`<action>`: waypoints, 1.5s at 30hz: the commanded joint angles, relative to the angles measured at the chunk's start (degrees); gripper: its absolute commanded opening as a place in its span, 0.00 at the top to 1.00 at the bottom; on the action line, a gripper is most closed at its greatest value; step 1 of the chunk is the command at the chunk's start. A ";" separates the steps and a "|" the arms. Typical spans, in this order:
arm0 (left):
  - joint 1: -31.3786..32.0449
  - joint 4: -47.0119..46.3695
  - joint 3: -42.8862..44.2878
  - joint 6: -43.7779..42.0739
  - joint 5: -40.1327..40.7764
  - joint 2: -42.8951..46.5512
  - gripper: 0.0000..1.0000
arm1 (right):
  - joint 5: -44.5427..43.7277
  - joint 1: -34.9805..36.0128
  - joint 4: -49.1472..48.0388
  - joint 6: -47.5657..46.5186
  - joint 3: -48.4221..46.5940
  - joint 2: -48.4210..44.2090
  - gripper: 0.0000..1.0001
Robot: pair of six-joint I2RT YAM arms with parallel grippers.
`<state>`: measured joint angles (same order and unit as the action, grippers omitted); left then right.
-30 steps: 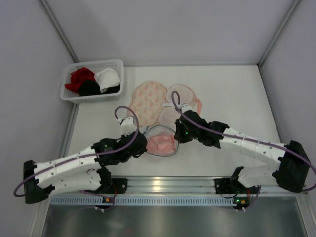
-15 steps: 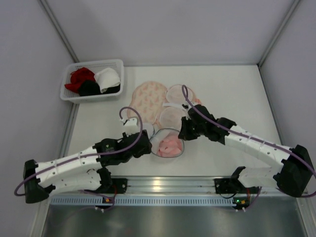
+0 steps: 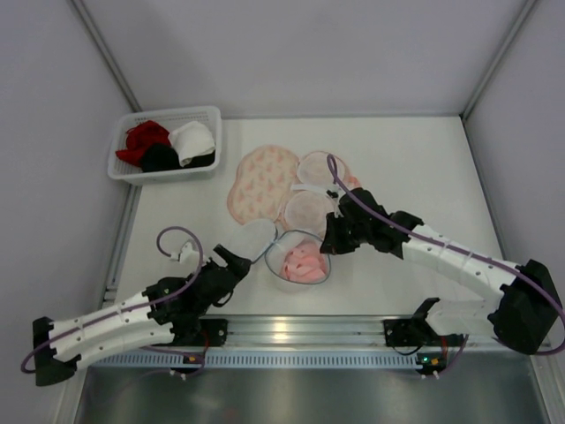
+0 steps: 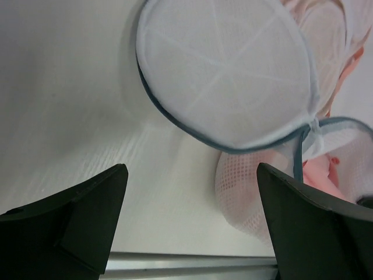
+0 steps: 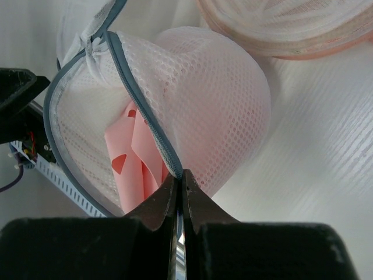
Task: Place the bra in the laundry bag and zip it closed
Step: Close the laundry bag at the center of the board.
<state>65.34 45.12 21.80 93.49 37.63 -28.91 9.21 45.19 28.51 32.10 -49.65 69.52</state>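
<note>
- The top camera sits high behind the arms' bases, looking steeply down over the whole counter.
- The left wrist camera looks out past the left pincer, low over the counter and near the white mesh laundry bag.
- The right wrist camera sights along the right pincer, closer in on the same bag's rim.
- All three views share that bag.

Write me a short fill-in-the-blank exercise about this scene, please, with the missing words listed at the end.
The right gripper is shut on the ___ of the white mesh bag.
The left gripper holds nothing; its jaws are ___.
The pink garment lies ___ the mesh bag.
The basket stands at the far ___ corner of the table.
Missing words: rim; open; inside; left.
</note>
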 commanded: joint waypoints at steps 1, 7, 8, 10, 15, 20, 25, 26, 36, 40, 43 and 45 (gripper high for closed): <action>-0.13 -1.78 -2.72 11.89 9.29 4.72 0.02 | 1.51 -0.54 -2.14 -0.54 0.69 -1.14 1.00; -0.13 -2.41 -3.52 18.73 13.61 3.95 0.02 | 2.92 -0.63 -2.67 -0.54 0.69 -1.22 1.00; -0.13 -2.41 -3.78 19.96 13.61 2.99 0.02 | 3.00 -0.63 -2.76 -0.63 0.69 -1.05 1.00; -0.13 -3.02 -3.70 22.51 13.27 -1.05 0.02 | 3.44 -0.63 -2.85 -0.81 0.52 -0.79 1.00; -0.39 -2.85 1.21 21.91 12.56 -11.59 0.02 | 4.58 -0.63 -2.85 -1.25 0.78 -0.43 1.00; -3.90 -14.16 1.05 13.49 9.42 -16.70 0.04 | 4.94 -0.63 -3.11 -1.42 0.69 -0.79 1.00; -14.18 -25.86 3.15 4.25 3.68 -27.16 0.08 | 5.03 -0.54 -2.32 -2.30 0.25 -0.61 1.00; -14.28 -27.88 3.42 3.89 3.77 -27.95 0.09 | 5.11 -0.63 -2.41 -2.39 0.17 -0.61 1.00; -14.28 -34.14 2.62 -6.36 12.20 -25.16 1.00 | 5.20 -0.54 -2.59 -2.74 -0.10 0.80 1.00; -14.28 -37.03 5.09 -25.43 16.16 -21.99 1.00 | 4.32 -0.72 -3.37 -2.04 0.43 1.41 1.00; -14.28 -42.54 5.27 -41.95 16.78 -18.92 1.00 | 3.71 -0.80 -4.25 -1.51 0.78 1.50 1.00; -14.28 -46.59 4.22 -53.46 14.95 -15.14 1.00 | 3.27 -0.80 -4.69 -1.60 0.78 1.59 1.00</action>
<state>51.29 8.23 24.67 62.02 51.05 -48.05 13.47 45.08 27.31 30.20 -48.73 71.00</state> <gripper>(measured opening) 0.012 0.014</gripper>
